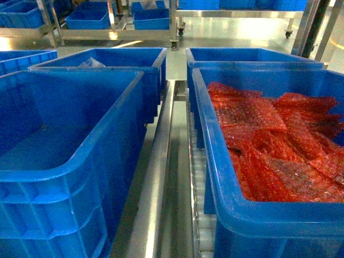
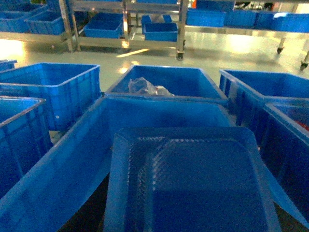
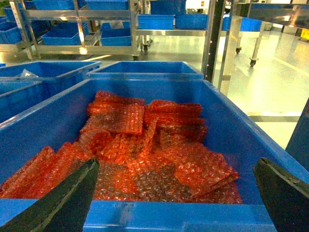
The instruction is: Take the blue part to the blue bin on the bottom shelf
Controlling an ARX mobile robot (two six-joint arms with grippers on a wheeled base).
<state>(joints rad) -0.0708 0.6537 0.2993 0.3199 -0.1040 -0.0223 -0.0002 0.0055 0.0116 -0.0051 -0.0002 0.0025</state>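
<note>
In the left wrist view, a glossy blue part [image 2: 193, 183]; flat, ribbed tray.

Head view high and close, slanting down between two near blue bins, left wrist view low over the left bin [image 2: 58, 164], facing far racks, right wrist view just above the right bin [image 3: 159, 215] of red bubble wrap [image 3: 145, 150], shared with head.

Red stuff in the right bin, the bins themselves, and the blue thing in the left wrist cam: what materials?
Red sheets: look like bubble-wrap film, dimpled and translucent. Right bin: likely moulded plastic, smooth semi-gloss walls with rolled rims, as on the left bin. Blue tray: apparently thin formed plastic, glossy with pressed ridges; it partly hides the left pincer. Right pincer fingers: dark, matte.
</note>
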